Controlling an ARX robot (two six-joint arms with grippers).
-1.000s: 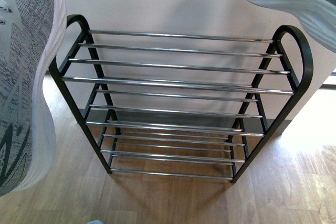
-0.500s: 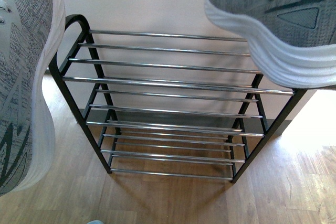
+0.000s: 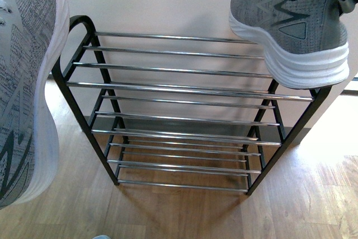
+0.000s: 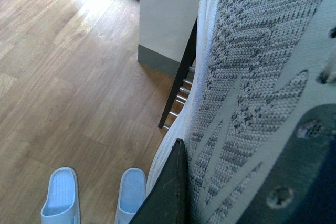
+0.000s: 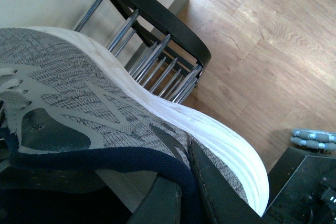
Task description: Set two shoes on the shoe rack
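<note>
Two sneakers are up: my left tool (image 4: pixel 176 182) clamps the left sneaker (image 3: pixel 28 82) beside the shoe rack's (image 3: pixel 190 91) left frame. My right tool (image 5: pixel 185 182) pinches the right sneaker's (image 3: pixel 296 32) collar over the top tier's right end.

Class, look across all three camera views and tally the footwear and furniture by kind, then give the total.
grey knit sneakers: 2
pale blue slide slippers: 2
shoe rack: 1
Total: 5
</note>
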